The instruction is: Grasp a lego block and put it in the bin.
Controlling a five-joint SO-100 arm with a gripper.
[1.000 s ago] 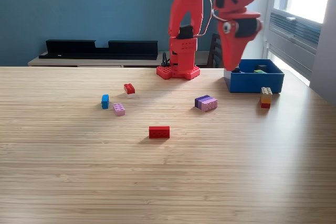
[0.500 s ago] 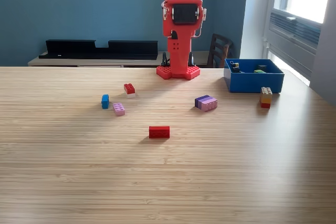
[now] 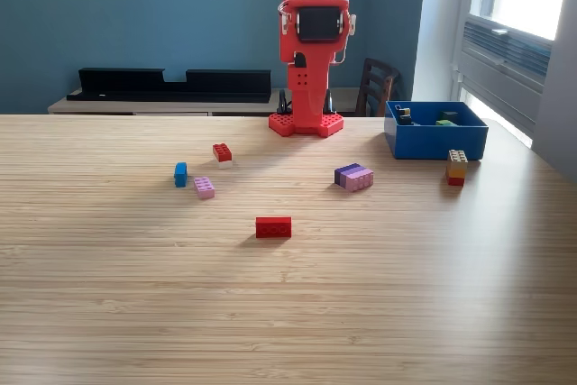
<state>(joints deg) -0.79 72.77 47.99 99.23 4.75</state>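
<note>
Exterior view: arm reared upright, claw out of frame above.

Only the red arm [image 3: 311,42] shows, standing on its base at the far edge of the counter [image 3: 288,313], so I cannot tell how the claw is set. Nearest ahead lie a purple block [image 3: 353,176] and a red block [image 3: 273,226]; others sit toward the exterior view's left. At the right stands the bin [image 3: 436,140], already holding blocks, with an orange-topped block [image 3: 456,167] just beside its corner. Risk: descending off-centre could nudge a loose block and skid it away.
</note>
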